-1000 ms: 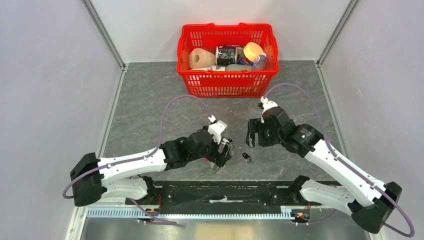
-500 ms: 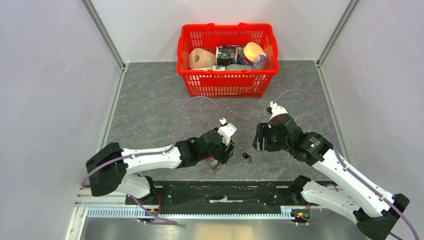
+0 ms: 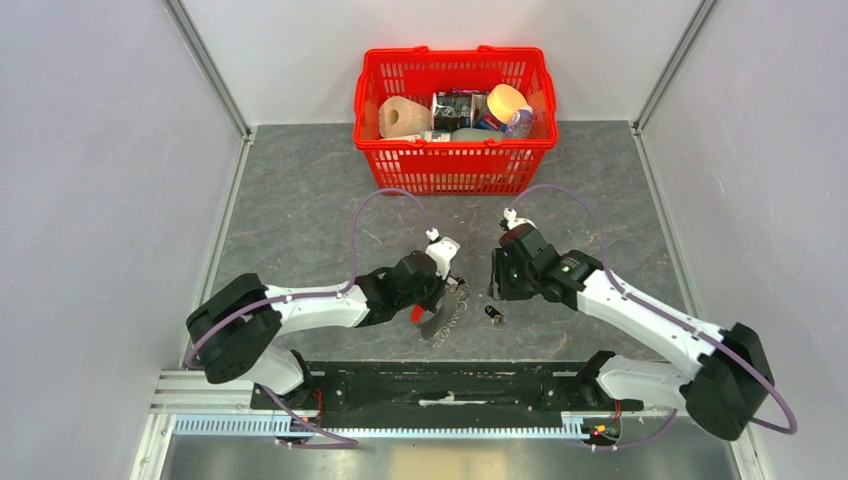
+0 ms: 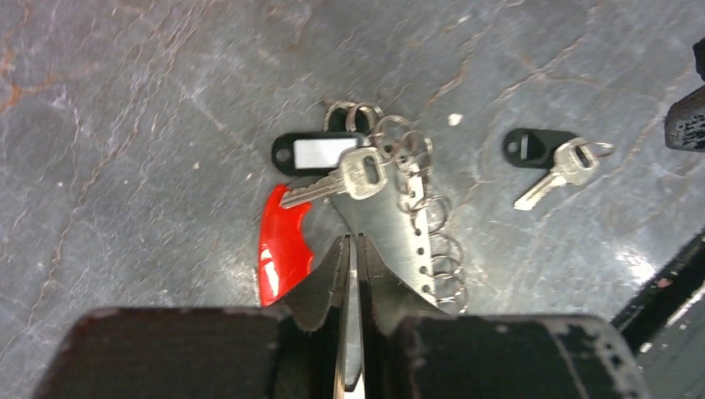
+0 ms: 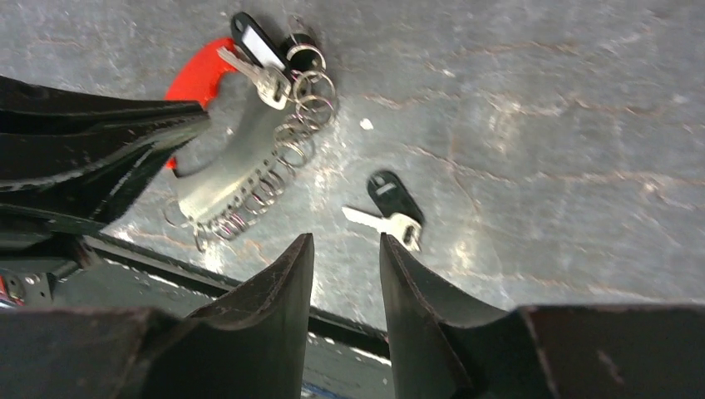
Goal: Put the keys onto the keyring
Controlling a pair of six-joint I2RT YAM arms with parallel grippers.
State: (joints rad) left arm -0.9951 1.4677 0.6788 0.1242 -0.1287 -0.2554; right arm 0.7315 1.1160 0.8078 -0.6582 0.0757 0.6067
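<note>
Left claw (image 4: 353, 243) shut empty above keyring (image 4: 384, 221) — right claw (image 5: 345, 243) apart, near keys (image 5: 394, 211)

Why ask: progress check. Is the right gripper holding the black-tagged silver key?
No, the key lies on the table beyond the right gripper.

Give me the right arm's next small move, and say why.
Probably lower the right gripper onto the loose key and close. Its jaws stand apart and empty just short of the key, which lies flat on the table, apart from the keyring that lies under the left gripper.
</note>
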